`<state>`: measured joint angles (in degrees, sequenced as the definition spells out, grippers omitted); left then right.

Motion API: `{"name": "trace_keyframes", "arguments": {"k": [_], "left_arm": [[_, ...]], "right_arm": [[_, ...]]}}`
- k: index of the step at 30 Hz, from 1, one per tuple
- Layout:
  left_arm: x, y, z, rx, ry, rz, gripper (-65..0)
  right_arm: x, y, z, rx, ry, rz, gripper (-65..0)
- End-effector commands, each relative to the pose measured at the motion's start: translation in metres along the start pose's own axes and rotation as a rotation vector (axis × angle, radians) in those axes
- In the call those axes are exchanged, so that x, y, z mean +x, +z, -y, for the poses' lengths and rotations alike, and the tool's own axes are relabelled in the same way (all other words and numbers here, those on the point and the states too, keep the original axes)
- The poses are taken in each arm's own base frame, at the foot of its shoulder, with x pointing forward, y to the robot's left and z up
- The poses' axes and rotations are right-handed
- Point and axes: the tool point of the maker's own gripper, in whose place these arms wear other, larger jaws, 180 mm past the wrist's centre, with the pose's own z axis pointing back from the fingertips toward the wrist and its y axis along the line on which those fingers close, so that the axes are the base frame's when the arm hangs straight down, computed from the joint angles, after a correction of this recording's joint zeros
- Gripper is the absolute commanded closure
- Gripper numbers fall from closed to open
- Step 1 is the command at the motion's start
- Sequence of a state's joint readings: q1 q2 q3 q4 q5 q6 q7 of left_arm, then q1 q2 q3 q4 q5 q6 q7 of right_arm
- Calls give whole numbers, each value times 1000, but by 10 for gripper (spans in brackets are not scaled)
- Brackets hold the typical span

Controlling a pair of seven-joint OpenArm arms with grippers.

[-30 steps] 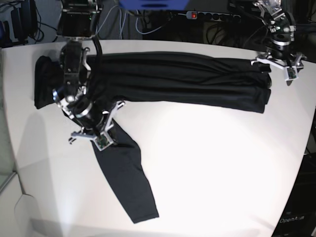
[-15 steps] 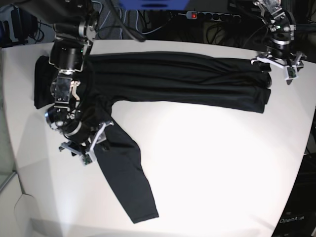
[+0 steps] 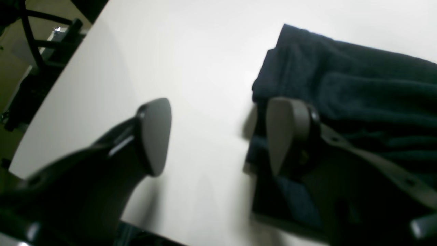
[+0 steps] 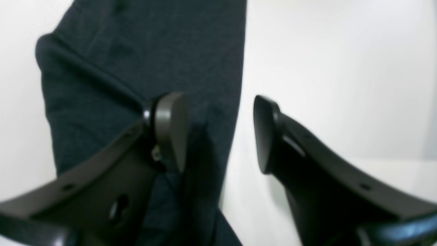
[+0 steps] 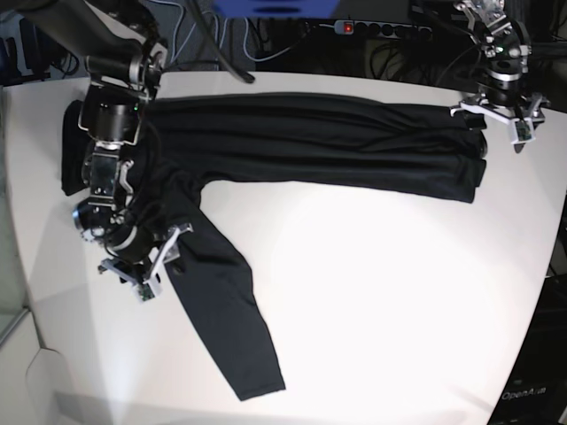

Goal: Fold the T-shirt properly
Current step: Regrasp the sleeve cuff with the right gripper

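On white table (image 5: pixel 372 292), black T-shirt (image 5: pixel 337 142), both claws agape.

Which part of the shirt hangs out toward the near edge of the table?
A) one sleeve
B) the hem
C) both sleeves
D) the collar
A: in the base view one sleeve trails alone from the folded shirt toward the near edge of the table, beside the open right gripper.
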<state>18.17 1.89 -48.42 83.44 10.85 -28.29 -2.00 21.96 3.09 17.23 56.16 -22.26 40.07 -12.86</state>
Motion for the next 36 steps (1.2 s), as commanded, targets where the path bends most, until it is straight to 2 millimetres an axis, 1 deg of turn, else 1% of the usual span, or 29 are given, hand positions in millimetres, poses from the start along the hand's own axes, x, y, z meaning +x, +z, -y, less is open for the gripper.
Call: {"name": "trace_keyframes", "arguments": {"k": [1,2,5,9,17,24,26,31,34,36], "left_arm": [[15,0,-6,11,-3,54,-421],[15,0,-6,11,-3,54,-421],[14,0,-7,13,-4,54,-421],[14,1,-7,13,-4,54,-421],[15,-1,-7,13,-3,57,-421],[15,-1,-6,13,-2,57,-421],[15,-1,-6,13,-2,57,-421],[16,-1,-6,13,-1,60,-421],[16,-1,-6,13,-1,60,-421],[16,-1,-6,13,-1,60,-421]], "right_arm": [[21,-3,6,-4,-2,48,-318],[22,-7,6,5,-10,42,-318],[6,-12,11,16,-55,2,-318],[5,-14,17,12,-107,20,-318],[5,-14,16,12,-110,23,-318],[-2,-16,9,27,-109,4,-311],[-12,-20,2,47,-126,-20,-296],[-36,-26,-15,95,-169,-79,-228],[-40,-26,-18,101,-174,-89,-198],[-42,-26,-19,102,-174,-97,-162]]}}
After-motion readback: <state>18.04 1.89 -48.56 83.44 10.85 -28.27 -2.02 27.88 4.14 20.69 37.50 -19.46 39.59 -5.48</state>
